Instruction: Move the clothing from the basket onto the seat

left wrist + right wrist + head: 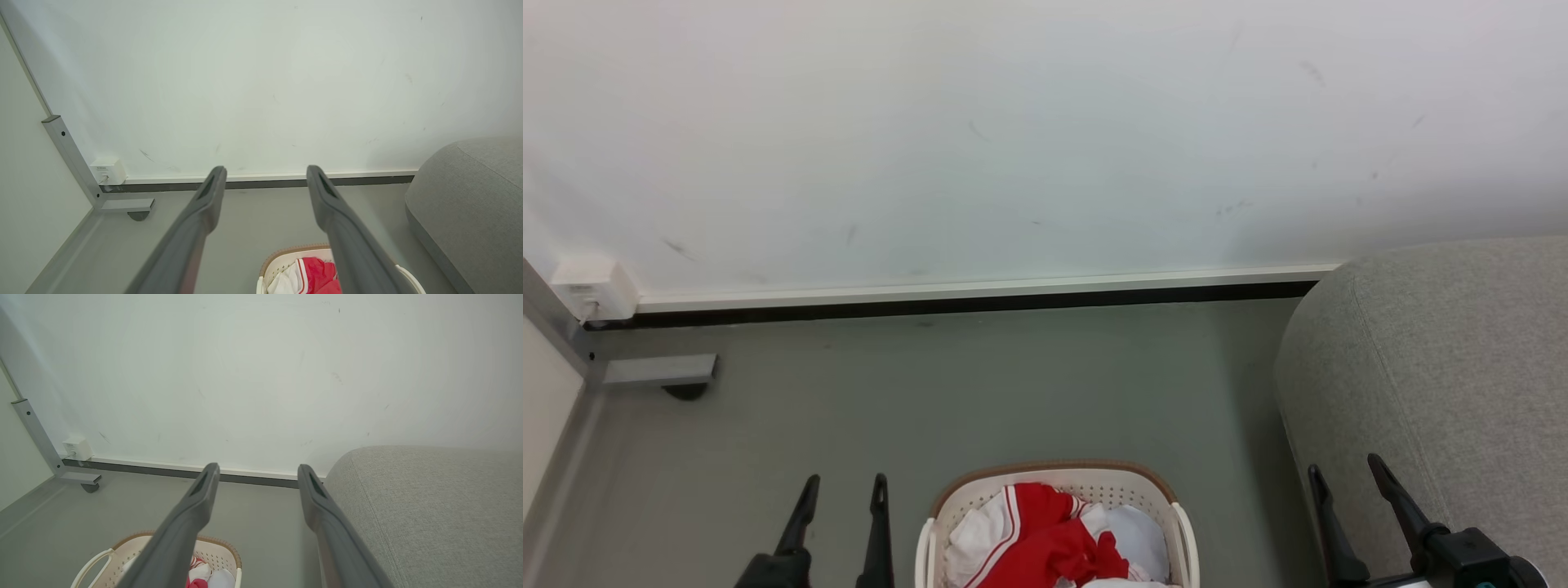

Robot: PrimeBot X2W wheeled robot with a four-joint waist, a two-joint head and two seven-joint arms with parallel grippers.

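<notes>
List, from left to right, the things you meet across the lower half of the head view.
grey metal foot → left gripper → basket → right gripper

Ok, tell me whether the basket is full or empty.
Not empty. Red and white clothing lies bunched inside the basket.

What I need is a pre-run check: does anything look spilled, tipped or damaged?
Nothing stands out. The basket stands upright on the floor with the clothing heaped inside it, and none lies on the floor beside it. The wall carries only faint dark scuffs.
</notes>
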